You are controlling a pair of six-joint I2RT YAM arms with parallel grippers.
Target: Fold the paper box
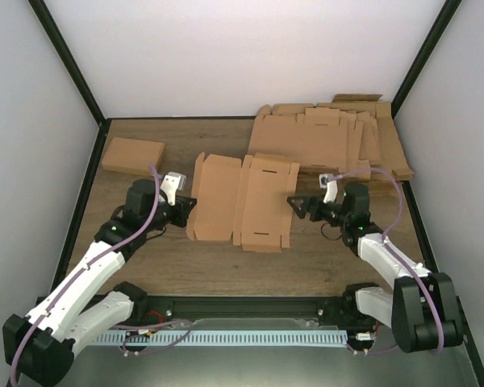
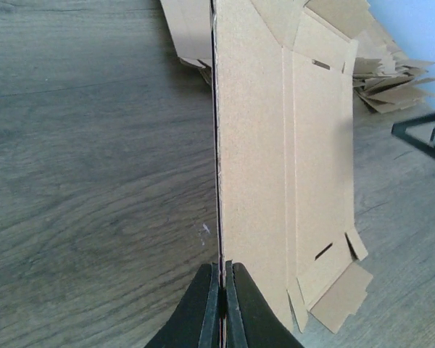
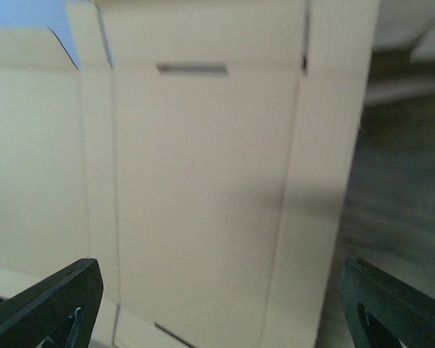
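Note:
A flat, unfolded brown cardboard box blank (image 1: pixel 242 200) lies in the middle of the table. My left gripper (image 1: pixel 189 204) is shut on the blank's left edge (image 2: pixel 220 217), which stands edge-on between the fingers in the left wrist view; the rest of the blank (image 2: pixel 304 159) spreads to the right. My right gripper (image 1: pixel 294 201) is open at the blank's right edge, jaws wide apart. In the right wrist view the blank (image 3: pixel 203 181) fills the frame between the two fingers (image 3: pixel 51 301).
A heap of several flat cardboard blanks (image 1: pixel 339 137) lies at the back right. A folded brown box (image 1: pixel 132 154) sits at the back left. Black frame posts stand at the table's rear corners.

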